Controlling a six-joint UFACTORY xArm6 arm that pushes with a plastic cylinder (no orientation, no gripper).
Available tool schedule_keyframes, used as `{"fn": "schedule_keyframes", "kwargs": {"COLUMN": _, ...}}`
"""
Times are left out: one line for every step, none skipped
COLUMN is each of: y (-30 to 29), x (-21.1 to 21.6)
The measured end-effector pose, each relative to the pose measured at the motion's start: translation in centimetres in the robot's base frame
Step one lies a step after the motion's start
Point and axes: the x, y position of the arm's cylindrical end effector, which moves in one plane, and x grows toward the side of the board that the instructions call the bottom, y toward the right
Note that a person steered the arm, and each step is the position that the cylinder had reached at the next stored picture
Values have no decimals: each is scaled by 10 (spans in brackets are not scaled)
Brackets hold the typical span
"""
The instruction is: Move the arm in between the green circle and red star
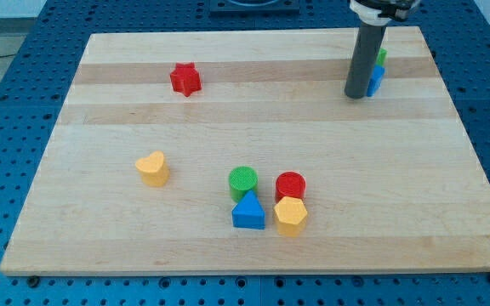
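Observation:
The red star [185, 79] lies at the upper left of the wooden board [253, 127]. The green circle [243, 182] stands low in the middle, touching a blue triangle [248, 212] just below it. My tip [356, 94] rests on the board at the upper right, far to the right of the red star and well above the green circle. It stands right against a blue block [375, 81] and a green block [381, 58], both mostly hidden behind the rod.
A yellow heart [153, 168] lies at the left middle. A red circle [290, 185] and a yellow hexagon [290, 216] sit right of the green circle and blue triangle. Blue pegboard surrounds the board.

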Motion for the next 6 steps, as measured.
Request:
{"fn": "schedule_keyframes", "kwargs": {"y": 0, "x": -6}}
{"fn": "schedule_keyframes", "kwargs": {"y": 0, "x": -15}}
{"fn": "schedule_keyframes", "kwargs": {"y": -8, "x": 2}}
{"fn": "schedule_keyframes", "kwargs": {"y": -37, "x": 48}}
{"fn": "schedule_keyframes", "kwargs": {"y": -79, "x": 95}}
{"fn": "schedule_keyframes", "kwargs": {"y": -132, "x": 96}}
